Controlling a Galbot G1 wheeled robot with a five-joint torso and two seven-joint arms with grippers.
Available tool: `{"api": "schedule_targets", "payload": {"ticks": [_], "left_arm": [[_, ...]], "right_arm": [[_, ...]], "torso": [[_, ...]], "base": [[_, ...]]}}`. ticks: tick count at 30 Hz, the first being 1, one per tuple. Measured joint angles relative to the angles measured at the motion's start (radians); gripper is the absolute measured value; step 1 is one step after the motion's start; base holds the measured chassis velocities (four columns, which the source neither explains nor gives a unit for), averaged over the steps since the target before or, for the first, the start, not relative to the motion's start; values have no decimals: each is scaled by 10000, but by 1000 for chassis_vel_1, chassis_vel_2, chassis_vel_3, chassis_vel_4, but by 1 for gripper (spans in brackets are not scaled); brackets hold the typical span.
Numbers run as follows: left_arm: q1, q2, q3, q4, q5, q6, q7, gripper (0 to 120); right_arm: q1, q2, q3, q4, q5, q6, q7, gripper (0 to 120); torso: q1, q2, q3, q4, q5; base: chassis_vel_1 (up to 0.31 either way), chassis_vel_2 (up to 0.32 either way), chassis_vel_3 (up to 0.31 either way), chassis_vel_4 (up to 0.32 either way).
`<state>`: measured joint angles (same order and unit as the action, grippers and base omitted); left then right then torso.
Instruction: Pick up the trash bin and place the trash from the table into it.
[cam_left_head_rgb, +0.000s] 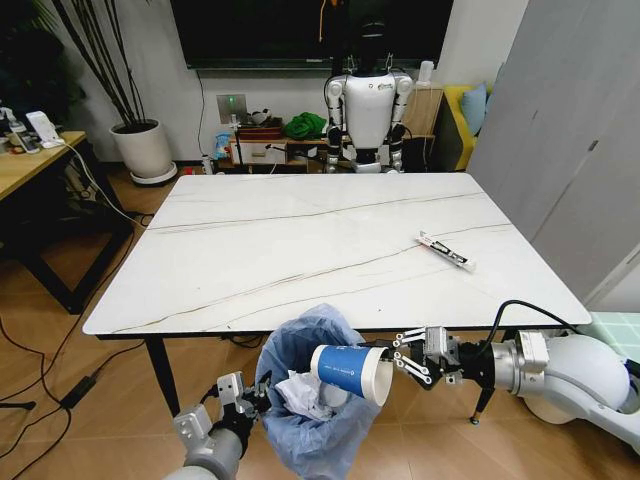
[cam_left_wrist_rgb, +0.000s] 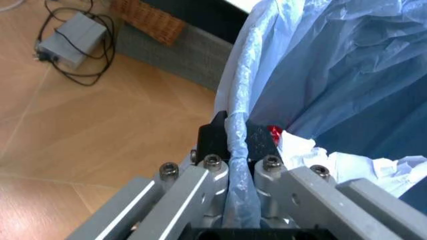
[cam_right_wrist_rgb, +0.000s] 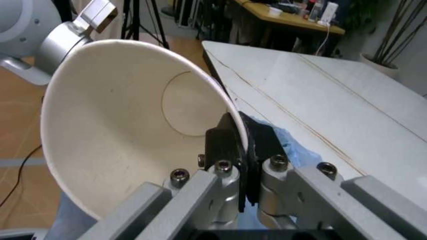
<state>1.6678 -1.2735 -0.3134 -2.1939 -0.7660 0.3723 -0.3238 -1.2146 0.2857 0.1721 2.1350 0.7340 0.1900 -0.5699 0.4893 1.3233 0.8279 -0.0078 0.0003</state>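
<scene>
The bench (cam_left_head_rgb: 300, 250), a large white marble-look top with thin dark veins on slim black legs, fills the middle of the head view, and its surface is bare apart from one thin white printed tube (cam_left_head_rgb: 446, 251) lying toward its right side, well apart from everything else. Just in front of the near edge, below the top, the trash bin (cam_left_head_rgb: 300, 420) hangs with its crinkled light-blue bag standing up around the rim; white crumpled tissues (cam_left_head_rgb: 297, 392) lie inside it, and the left wrist view shows a scrap of red wrapper (cam_left_wrist_rgb: 274, 132) beside them. The left hand (cam_left_head_rgb: 243, 397) is at the bin's left rim, its fingers pressed together on the bag-covered edge. The right hand (cam_left_head_rgb: 404, 356) reaches in from the right higher up, pinching the rim of the blue paper cup (cam_left_head_rgb: 345, 371). The cup lies tipped on its side over the bin's mouth, its white open end facing the right hand.
</scene>
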Motion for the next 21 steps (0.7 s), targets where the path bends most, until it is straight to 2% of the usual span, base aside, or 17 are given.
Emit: {"api": "schedule_targets", "payload": {"ticks": [10, 20, 21], "left_arm": [[195, 120, 573, -20, -1, 55, -5, 0], [174, 126, 739, -152, 1, 95, 9, 0], [229, 115, 750, -178, 29, 98, 13, 0]], "right_arm": [[124, 336, -99, -173, -39, 196, -348, 0], [-48, 434, -275, -106, -610, 249, -481, 0], [-49, 415, -250, -110, -683, 230, -483, 5]], "torso": [[0, 0, 0, 1, -6], [1, -1, 0, 0, -3], [0, -1, 0, 0, -4]], "base": [[0, 0, 0, 0], [0, 0, 0, 0], [0, 0, 0, 0]]}}
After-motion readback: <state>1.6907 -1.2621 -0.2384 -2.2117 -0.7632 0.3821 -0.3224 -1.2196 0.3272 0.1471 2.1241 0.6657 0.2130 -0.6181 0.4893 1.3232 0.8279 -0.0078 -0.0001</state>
